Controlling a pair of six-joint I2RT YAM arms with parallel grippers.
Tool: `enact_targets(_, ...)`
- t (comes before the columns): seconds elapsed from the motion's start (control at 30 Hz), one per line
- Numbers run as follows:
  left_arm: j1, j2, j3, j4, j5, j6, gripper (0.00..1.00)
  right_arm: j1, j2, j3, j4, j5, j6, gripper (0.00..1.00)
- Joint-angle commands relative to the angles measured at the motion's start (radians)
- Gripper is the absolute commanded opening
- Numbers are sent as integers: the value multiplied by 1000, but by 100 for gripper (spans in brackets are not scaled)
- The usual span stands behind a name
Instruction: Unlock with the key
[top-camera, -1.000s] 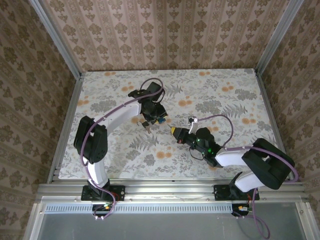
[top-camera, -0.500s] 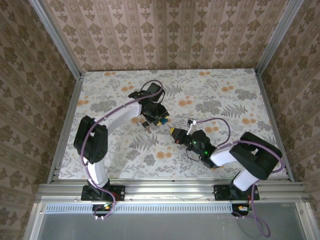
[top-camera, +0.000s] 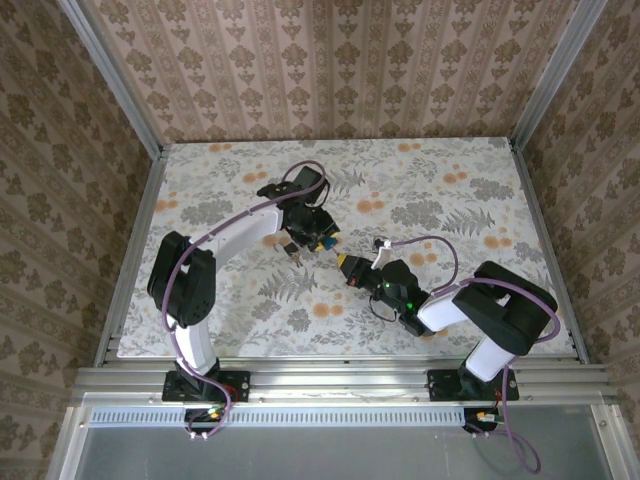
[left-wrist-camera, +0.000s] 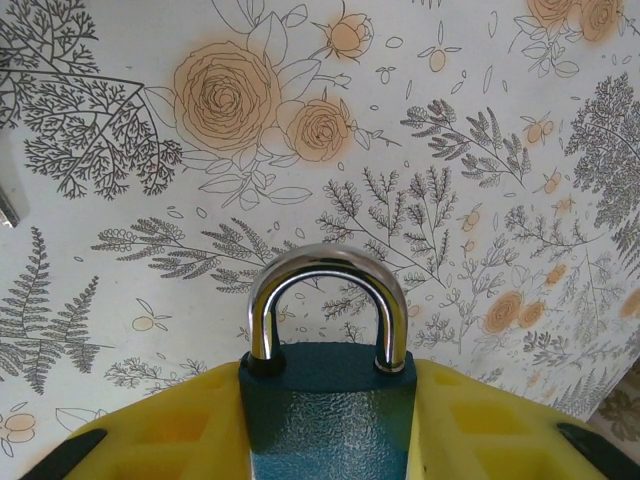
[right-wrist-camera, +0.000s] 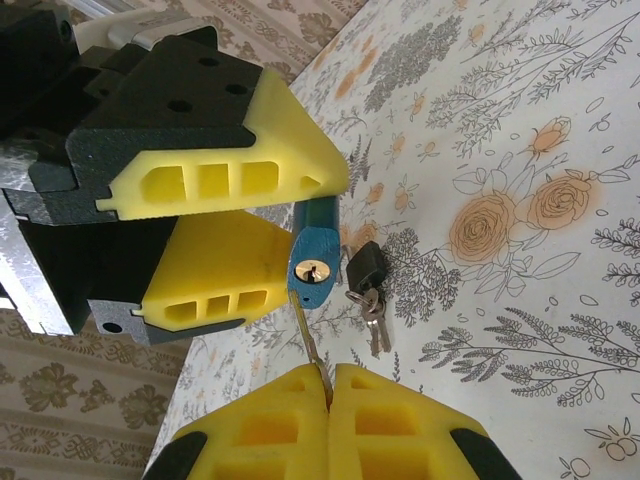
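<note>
Over the middle of the table (top-camera: 480, 180), the left gripper (top-camera: 320, 240) grasped the padlock (left-wrist-camera: 328, 410) by its blue body between yellow fingers (left-wrist-camera: 170, 430), with both legs of the shackle (left-wrist-camera: 328, 265) in the body. Just beside the padlock was a second, black one (right-wrist-camera: 367, 264) with keys (right-wrist-camera: 376, 328). The key (right-wrist-camera: 311, 345) had its tip at the padlock's lower edge, just under the keyhole (right-wrist-camera: 312, 270). The right gripper (right-wrist-camera: 330, 385) was clenched on the key.
</note>
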Motion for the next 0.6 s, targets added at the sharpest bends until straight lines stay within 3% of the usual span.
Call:
enact_targets(0.0, 2, -23, -13, 22, 21, -17, 42, 7, 11, 25, 35, 48, 4, 0)
enact_targets(0.57, 2, -32, -34, 42, 21, -28, 41, 16, -6, 13, 9, 81, 21, 0)
